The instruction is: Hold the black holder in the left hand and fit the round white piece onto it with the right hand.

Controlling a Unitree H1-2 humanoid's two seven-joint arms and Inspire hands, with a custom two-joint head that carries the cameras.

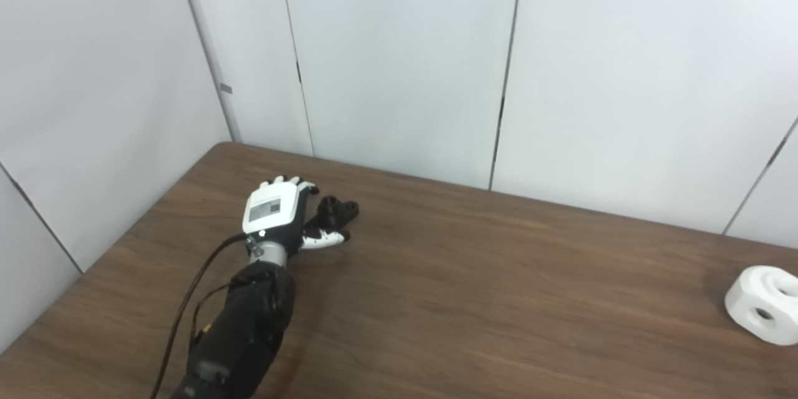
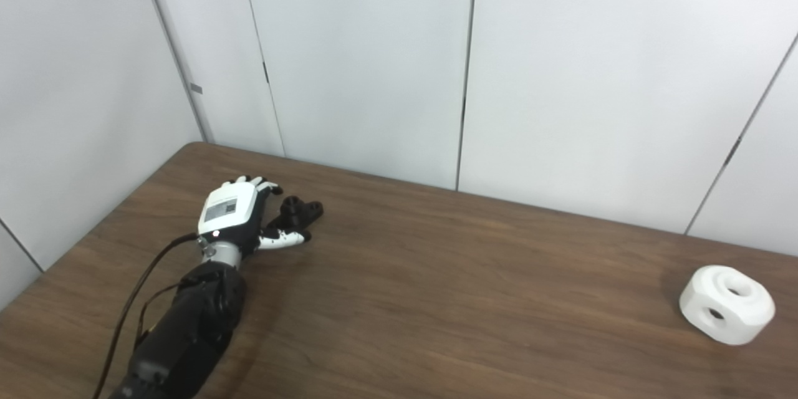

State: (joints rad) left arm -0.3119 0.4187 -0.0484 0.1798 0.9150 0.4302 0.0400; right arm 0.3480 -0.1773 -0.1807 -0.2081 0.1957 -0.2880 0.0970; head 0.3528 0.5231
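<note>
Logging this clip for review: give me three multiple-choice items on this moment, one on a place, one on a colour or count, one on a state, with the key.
1. Where does the round white plastic piece lie on the brown wooden table?
A. Far right side
B. Beside the black holder
C. Back left corner

2. How many robot hands are in view?
A. None
B. One
C. Two

3. What is the state of the small black plastic holder?
A. Lifted clear of the table
B. Already fitted with the white piece
C. On the table at the left hand

Key: 1 A, the white piece sits alone near the right edge. 2 B, only the left hand shows; the right hand is out of view. 3 C, the holder rests on the tabletop between the hand's fingers and thumb, though whether the hand has closed on it cannot be told.
</note>
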